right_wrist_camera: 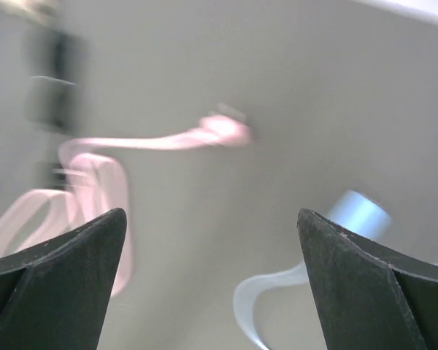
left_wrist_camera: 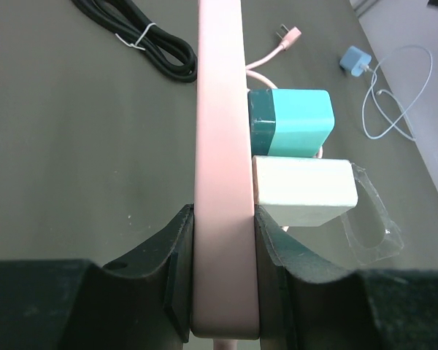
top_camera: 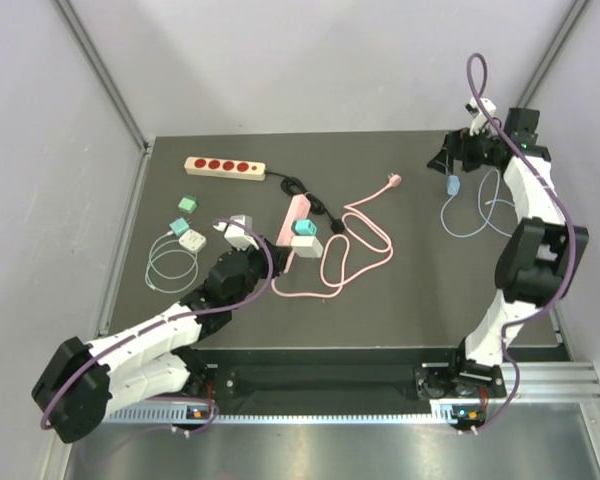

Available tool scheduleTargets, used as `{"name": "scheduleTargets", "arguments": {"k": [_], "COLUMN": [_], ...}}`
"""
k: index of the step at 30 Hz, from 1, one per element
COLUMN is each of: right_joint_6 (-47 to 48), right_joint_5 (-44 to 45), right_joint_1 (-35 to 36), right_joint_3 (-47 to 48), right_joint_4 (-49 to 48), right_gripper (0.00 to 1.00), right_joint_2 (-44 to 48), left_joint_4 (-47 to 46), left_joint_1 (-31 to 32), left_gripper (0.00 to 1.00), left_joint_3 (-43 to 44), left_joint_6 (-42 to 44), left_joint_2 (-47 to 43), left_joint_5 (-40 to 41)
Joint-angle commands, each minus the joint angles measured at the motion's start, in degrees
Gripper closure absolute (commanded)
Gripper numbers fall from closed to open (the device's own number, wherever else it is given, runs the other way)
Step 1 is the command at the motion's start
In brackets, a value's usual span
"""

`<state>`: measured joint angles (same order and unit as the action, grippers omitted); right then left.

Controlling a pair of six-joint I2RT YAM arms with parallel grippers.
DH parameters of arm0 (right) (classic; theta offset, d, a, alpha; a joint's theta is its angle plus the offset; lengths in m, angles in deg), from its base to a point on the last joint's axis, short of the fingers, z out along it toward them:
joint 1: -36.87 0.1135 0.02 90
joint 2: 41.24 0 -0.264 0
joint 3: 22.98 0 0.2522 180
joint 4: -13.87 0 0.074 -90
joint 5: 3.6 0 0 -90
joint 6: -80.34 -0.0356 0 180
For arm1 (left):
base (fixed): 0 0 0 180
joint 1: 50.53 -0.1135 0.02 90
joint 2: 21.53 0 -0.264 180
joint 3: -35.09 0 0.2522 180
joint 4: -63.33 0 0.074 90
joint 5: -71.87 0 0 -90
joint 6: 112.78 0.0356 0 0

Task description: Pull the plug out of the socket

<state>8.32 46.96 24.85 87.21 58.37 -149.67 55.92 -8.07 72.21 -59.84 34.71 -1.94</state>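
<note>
A pink power strip [top_camera: 295, 215] is held up in the air over the dark desk, left of centre; its long axis runs away from the arms, leaning slightly right at the far end; its near end is clamped between the fingers of the left gripper [left_wrist_camera: 220, 219], which is closed on it. Loops of pink cord [top_camera: 330, 265] lie just right of the strip. A teal plug [left_wrist_camera: 296, 120] and a white plug [left_wrist_camera: 303, 191] sit side by side in the strip, both pointing out to the right, the white one nearer the gripper. A blue plug [top_camera: 452, 185] with its thin cable is near the desk's far right edge, well apart from the strip; the right gripper [top_camera: 450, 160] hangs just above it, fingers spread wide and holding nothing.
</note>
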Motion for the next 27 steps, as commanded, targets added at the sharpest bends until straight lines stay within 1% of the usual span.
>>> {"name": "scheduleTargets", "arguments": {"k": [1,2,3,4,5,6,7,8,10,12,13,17,23,26,27], "right_joint_6": [-10.0,-13.3,-14.0,-12.6,-5.4,-1.1,2.2,6.0,6.9,7.1,7.5,13.6,13.8,13.2,13.0], "right_joint_5": [-24.0,-28.5,-30.8,-32.2,-32.4,-32.4,-31.5,-30.9,-29.9,-29.0,-28.1,-24.7,-18.1,-13.4,-12.3], "right_joint_1": [1.2,1.8,2.7,5.2,6.7,8.4,11.5,14.3,18.7,21.3,23.7,29.2,34.4,36.6,37.3], "right_joint_3": [-7.0,-7.3,-7.2,-7.0,-6.9,-7.0,-7.6,-9.3,-11.7,-15.4,-17.6,-22.7,-29.1,-32.8,-33.7], "right_joint_4": [-13.9,-14.6,-14.5,-10.0,-6.8,-3.8,0.5,1.4,1.4,0.5,0.6,4.2,1.4,-4.3,-8.4], "right_gripper": [0.00,0.00,0.00,0.00,0.00,0.00,0.00,0.00,0.00,0.00,0.00,0.00,0.00,0.00,0.00], "right_joint_2": [5.9,5.7,5.6,6.0,6.8,7.7,10.0,11.1,14.4,16.3,18.1,22.2,26.8,28.7,29.8], "left_joint_4": [-11.4,-11.7,-11.9,-12.1,-12.3,-12.8,-13.0,-13.1,-13.5,-13.6,-13.6,-14.9,-18.4,-20.3,-20.7], "left_joint_1": [-0.1,-0.2,-0.3,-0.2,-0.2,-0.2,-0.3,-0.3,-0.3,-0.4,-0.4,-0.7,-0.9,-1.1,-1.2], "left_gripper": [1.00,1.00,1.00,1.00,1.00,1.00,1.00,1.00,1.00,1.00,1.00,1.00,1.00,1.00,1.00], "left_joint_3": [3.3,3.7,3.9,4.1,4.3,4.3,4.3,4.5,4.5,4.5,4.4,3.5,1.1,0.4,0.3], "left_joint_6": [2.7,2.9,3.3,3.4,3.5,3.7,3.7,3.6,3.2,2.4,2.1,-1.1,-6.2,-9.3,-9.7], "left_joint_2": [1.0,1.4,1.8,2.5,2.7,3.0,3.5,3.7,4.2,4.0,4.0,4.1,4.0,4.0,4.3], "left_joint_5": [-3.4,-4.2,-4.5,-4.9,-5.3,-6.0,-6.1,-6.3,-6.3,-5.3,-4.9,-3.6,-1.2,-0.6,-0.6]}}
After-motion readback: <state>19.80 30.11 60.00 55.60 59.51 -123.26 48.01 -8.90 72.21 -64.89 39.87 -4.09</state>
